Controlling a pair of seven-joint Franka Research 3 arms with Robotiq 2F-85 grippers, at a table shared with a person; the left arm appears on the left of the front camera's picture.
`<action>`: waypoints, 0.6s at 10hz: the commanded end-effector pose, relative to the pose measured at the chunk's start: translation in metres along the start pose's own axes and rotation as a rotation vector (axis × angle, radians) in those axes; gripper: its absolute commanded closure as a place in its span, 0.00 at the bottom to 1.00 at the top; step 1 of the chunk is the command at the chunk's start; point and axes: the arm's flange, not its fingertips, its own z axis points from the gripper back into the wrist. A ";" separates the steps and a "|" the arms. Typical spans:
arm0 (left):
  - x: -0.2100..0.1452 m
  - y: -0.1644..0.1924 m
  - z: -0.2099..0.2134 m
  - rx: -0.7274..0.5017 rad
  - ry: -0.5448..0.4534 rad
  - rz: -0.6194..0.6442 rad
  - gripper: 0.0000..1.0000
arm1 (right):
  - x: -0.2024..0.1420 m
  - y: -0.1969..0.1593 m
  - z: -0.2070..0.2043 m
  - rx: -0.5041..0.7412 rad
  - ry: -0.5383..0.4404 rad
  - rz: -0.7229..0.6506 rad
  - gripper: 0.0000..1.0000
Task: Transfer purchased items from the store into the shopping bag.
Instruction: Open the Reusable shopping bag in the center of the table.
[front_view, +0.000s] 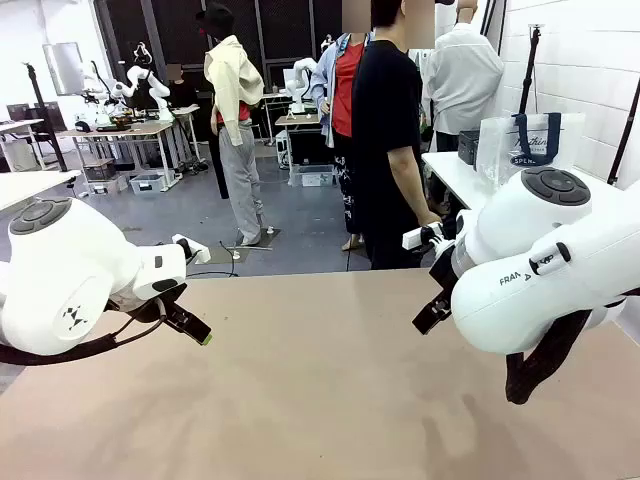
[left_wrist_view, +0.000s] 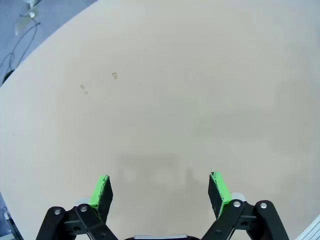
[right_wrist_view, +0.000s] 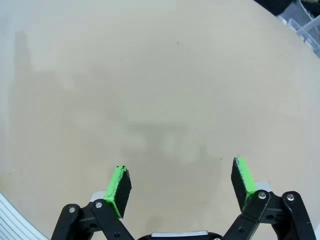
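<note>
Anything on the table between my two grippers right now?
No. In the front view, the tabletop between the left gripper and the right gripper is bare.

The flat tan table top looks matt and smooth, maybe laminate (can't really tell), with a few tiny scuffs in the left wrist view. The left arm's white shell and right arm's white shell are glossy moulded plastic. The left gripper and right gripper have matt black links and 2 rubbery-looking green pads each, rough-edged. The translucent white plastic shopping bag looks thin and shiny, its navy strap handles duller.
</note>
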 end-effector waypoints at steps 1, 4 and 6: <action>0.000 0.000 0.000 0.000 0.000 0.000 0.00 | 0.000 0.000 0.000 0.000 0.000 0.000 0.00; 0.000 0.000 0.000 0.000 0.000 0.000 0.00 | 0.000 0.000 0.000 0.000 0.000 0.000 0.00; 0.000 0.000 0.000 0.000 0.000 0.000 0.00 | 0.000 0.000 0.000 0.000 0.000 0.000 0.00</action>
